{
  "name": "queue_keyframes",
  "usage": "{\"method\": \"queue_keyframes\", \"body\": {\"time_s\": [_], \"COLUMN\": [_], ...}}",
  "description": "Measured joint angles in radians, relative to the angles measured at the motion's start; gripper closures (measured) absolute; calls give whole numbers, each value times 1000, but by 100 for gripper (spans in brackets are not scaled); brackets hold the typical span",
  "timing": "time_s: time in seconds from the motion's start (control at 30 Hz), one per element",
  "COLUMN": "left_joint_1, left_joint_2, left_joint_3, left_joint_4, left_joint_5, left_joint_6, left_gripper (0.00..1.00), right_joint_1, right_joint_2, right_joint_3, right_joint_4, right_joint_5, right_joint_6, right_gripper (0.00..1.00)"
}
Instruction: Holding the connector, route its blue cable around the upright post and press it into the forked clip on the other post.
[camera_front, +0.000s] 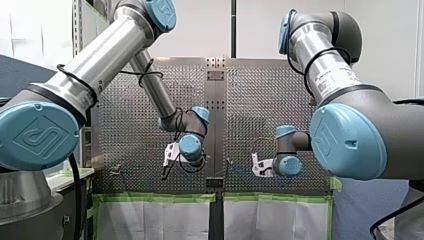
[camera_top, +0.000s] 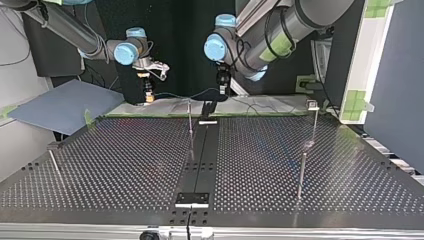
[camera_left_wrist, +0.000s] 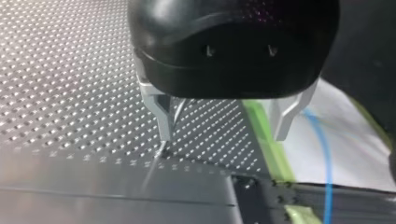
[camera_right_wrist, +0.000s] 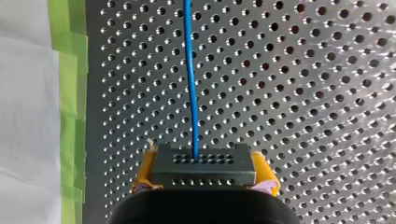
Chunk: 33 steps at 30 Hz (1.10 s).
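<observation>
My right gripper (camera_right_wrist: 204, 173) is shut with its yellow pads on a dark block connector (camera_right_wrist: 203, 164). The blue cable (camera_right_wrist: 191, 79) leaves the connector and runs straight ahead over the perforated table. In the top view my right gripper (camera_top: 148, 94) hangs at the back left, and the thin cable (camera_top: 175, 95) runs across toward my left gripper (camera_top: 222, 91). My left gripper (camera_left_wrist: 224, 135) is open, with nothing between its metal fingers (camera_left_wrist: 163, 122). A thin upright post (camera_top: 190, 122) stands just below and ahead of it. The blue cable (camera_left_wrist: 323, 158) lies beside the far finger. Another post with a small clip head (camera_top: 313, 104) stands at the top view's right.
Two more thin posts (camera_top: 301, 175) (camera_top: 54, 161) rise from the perforated table (camera_top: 120, 165). A dark centre strip (camera_top: 200, 165) splits it. Green tape (camera_left_wrist: 266, 140) and white sheet (camera_right_wrist: 23, 116) edge the table near both grippers. A grey board (camera_top: 60, 107) lies at the top view's left.
</observation>
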Motion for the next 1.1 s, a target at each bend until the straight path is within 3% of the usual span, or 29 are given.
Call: {"method": "queue_keyframes", "body": {"time_s": [0.43,0.87,1.1], "left_joint_1": [-21,-25,-28], "left_joint_2": [-1,-2,-4], "left_joint_3": [-103,-111,-111], "left_joint_4": [95,178,188], "left_joint_5": [78,134,143], "left_joint_6": [-76,-175,-189], "left_gripper": [0,0,0], "right_joint_1": [32,61,55], "right_joint_2": [-2,-2,-1], "right_joint_3": [1,2,1], "right_joint_4": [-2,-12,-15], "right_joint_5": [-12,-49,-51], "right_joint_6": [7,26,37], "right_gripper": [100,100,100]}}
